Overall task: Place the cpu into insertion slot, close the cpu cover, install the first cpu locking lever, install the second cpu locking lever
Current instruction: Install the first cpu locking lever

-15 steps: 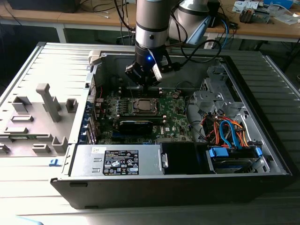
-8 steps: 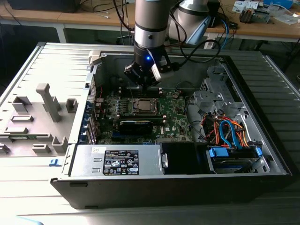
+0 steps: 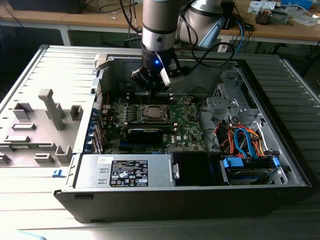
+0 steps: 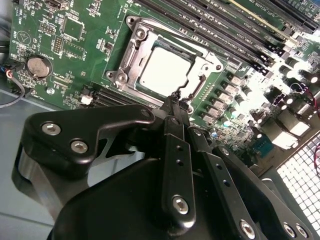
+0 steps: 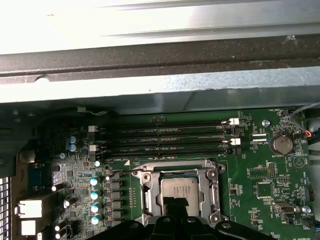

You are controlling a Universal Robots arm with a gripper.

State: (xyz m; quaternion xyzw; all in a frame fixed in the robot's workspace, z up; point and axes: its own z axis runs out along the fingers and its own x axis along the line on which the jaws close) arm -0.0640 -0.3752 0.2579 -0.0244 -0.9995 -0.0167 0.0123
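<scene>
Item: cpu [image 4: 167, 71], mid-frame, seated; gripper [image 4: 177, 100] closed, empty; you handled light, fragile chip by edges.

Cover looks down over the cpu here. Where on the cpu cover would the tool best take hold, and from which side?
Probably the thin edge of the cpu cover nearest the tool, coming down from above: the plate lies flat around the cpu, so only its rim offers anything to pinch.
</scene>
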